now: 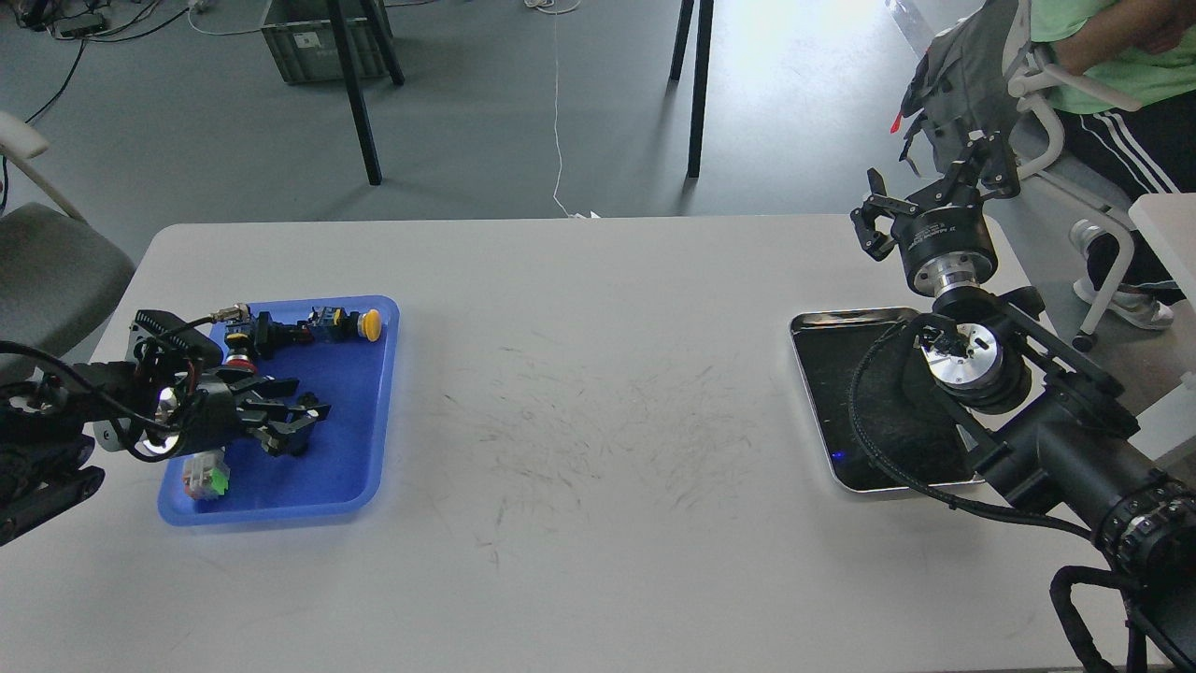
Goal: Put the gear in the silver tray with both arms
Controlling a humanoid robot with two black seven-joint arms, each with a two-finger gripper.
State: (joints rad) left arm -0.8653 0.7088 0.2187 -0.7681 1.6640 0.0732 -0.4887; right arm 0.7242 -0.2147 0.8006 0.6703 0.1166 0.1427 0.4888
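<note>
Head view: left gripper [291, 422] low inside the blue tray [369, 467], fingers spread among small parts; can't tell if they grip any. Yellow-capped part [363, 323] lies at the tray's far edge, green-and-white part [206, 475] at its near left. Right gripper [925, 210] raised beyond the silver tray [822, 393], fingers spread, holding nothing. Both trays sit on the white surface [598, 449], well apart.

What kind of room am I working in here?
Probably a lab or workshop, not a home: a plain white table on a grey floor, a grey crate and loose cables on the floor, and a seated person watching nearby.
</note>
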